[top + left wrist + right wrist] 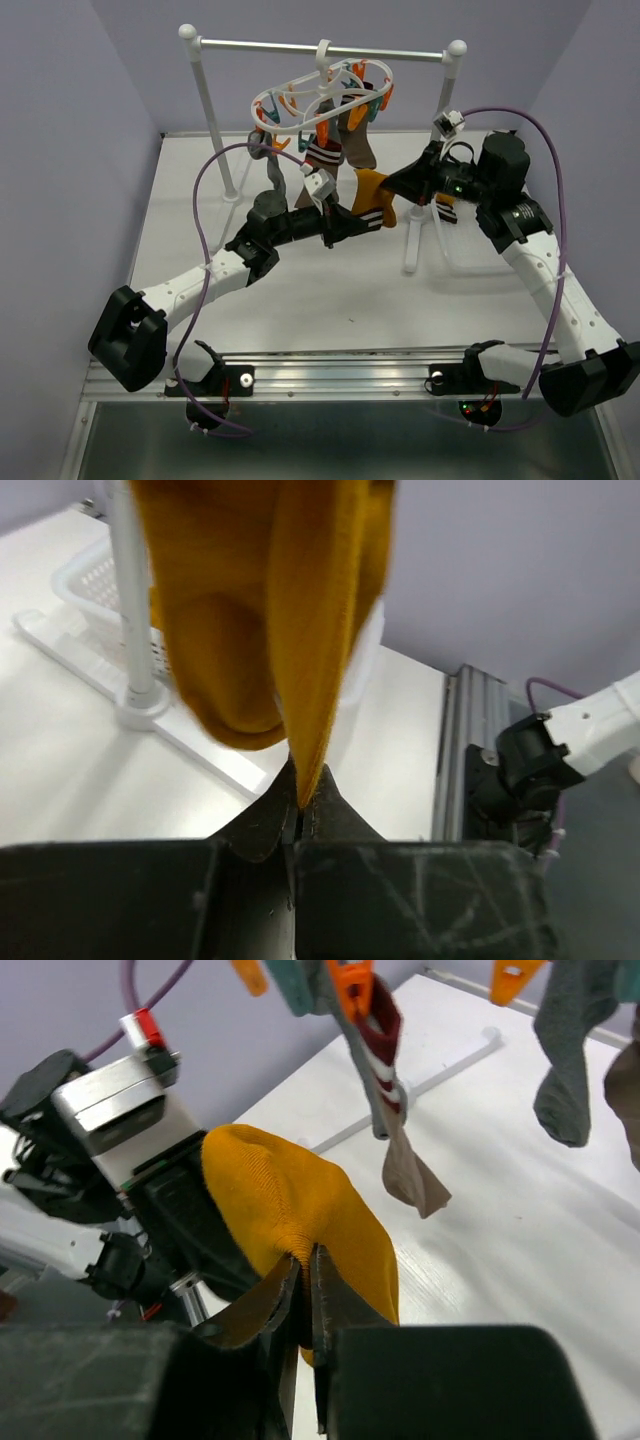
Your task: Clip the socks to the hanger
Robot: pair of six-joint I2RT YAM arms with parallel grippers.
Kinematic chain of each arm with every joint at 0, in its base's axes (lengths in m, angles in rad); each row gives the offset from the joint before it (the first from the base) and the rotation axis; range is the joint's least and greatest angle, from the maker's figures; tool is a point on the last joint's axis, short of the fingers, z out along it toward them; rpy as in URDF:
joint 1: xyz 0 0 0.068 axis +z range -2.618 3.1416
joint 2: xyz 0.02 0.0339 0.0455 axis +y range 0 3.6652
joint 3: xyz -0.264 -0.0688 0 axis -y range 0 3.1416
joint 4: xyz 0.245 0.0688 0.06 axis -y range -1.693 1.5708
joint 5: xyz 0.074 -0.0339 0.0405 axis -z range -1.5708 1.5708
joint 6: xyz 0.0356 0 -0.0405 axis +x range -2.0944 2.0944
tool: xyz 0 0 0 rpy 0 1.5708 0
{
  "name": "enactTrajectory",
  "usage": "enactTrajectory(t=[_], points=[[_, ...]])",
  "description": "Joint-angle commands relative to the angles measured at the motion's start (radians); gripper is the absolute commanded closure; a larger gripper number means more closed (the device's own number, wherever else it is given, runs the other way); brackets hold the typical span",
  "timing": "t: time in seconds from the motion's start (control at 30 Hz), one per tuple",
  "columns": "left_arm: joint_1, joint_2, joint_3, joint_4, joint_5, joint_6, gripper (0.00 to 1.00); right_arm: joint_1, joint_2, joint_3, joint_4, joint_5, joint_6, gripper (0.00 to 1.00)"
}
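The left gripper (300, 805) and right gripper (305, 1260) meet above the middle of the table (330, 300). Each is clamped on an opposite side of the mustard sock (372, 195), just below the dangling socks (325, 152) on the hanger (265, 103).

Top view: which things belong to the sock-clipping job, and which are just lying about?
Job:
- mustard-orange fabric sock, pinched by left gripper and right gripper
- white plastic oval hanger with orange and teal clips
- striped sock and grey sock, already clipped on it

Lying about:
- white two-post rack with metal crossbar; it only carries the hanger
- white plastic mesh basket
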Motion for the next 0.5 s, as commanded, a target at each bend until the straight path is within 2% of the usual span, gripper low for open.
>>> enactTrajectory(t=[0.0, 0.07, 0.27, 0.37, 0.4, 0.47], points=[[-0.007, -0.062, 0.001, 0.033, 0.093, -0.132, 1.0, 0.009, 0.052, 0.053, -0.031, 0.159, -0.059, 0.84], [-0.007, -0.09, -0.016, 0.03, 0.098, -0.199, 1.0, 0.009, 0.071, 0.051, -0.036, 0.211, -0.081, 0.83], [-0.005, -0.154, -0.022, 0.01, 0.05, -0.345, 1.0, 0.009, 0.104, 0.042, -0.044, 0.18, -0.215, 0.25], [-0.005, -0.185, 0.017, -0.079, -0.021, -0.372, 1.0, 0.009, 0.086, 0.04, -0.033, 0.206, -0.263, 0.06], [-0.005, -0.193, 0.028, -0.151, -0.048, -0.372, 1.0, 0.009, 0.082, 0.04, -0.026, 0.235, -0.279, 0.0], [-0.005, -0.22, 0.044, -0.212, -0.117, -0.385, 1.0, 0.009, 0.066, 0.043, -0.013, 0.252, -0.32, 0.0]])
